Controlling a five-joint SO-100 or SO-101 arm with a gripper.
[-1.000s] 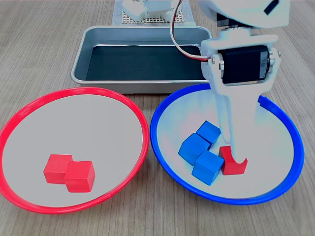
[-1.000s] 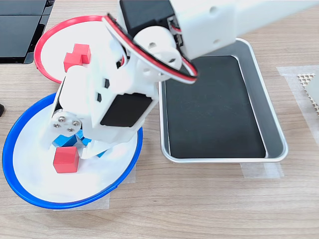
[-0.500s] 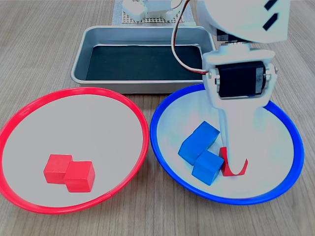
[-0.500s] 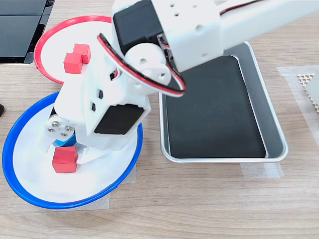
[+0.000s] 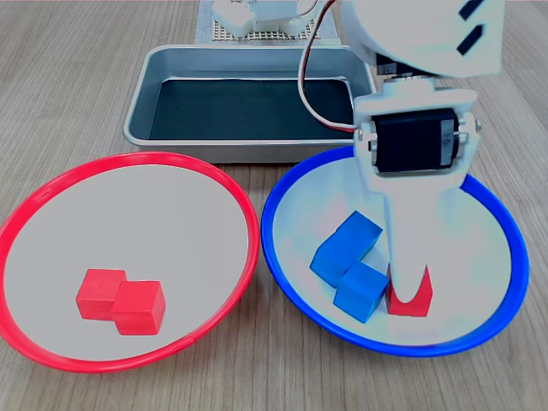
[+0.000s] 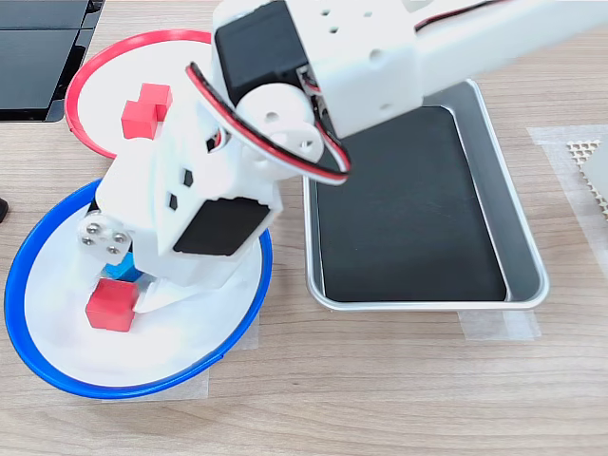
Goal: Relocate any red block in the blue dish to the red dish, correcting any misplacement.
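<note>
First exterior view, left to right. Red dish (image 5: 224,184) holds two red cubes (image 5: 120,300) touching each other, near its front. Metal tray (image 5: 141,103) sits behind, empty black liner. Blue dish (image 5: 282,188) on the right holds blue cubes (image 5: 347,257) bunched together, with the red block (image 5: 408,295) touching the front blue cube's right side.

Gripper (image 5: 409,287) is down over the red block, a white finger covering its middle; the jaws appear to straddle it, but whether they have closed on it cannot be told.

In the second exterior view the red block (image 6: 110,306) pokes out beside the arm, with a blue cube just behind.

Risks: the block sits tight against a blue cube, so a finger may wedge on or catch the blue cube and drag it along. A shallow or off-centre pinch could let the block slip out on lifting. The dish's sloped inside may let a nudged block slide.
</note>
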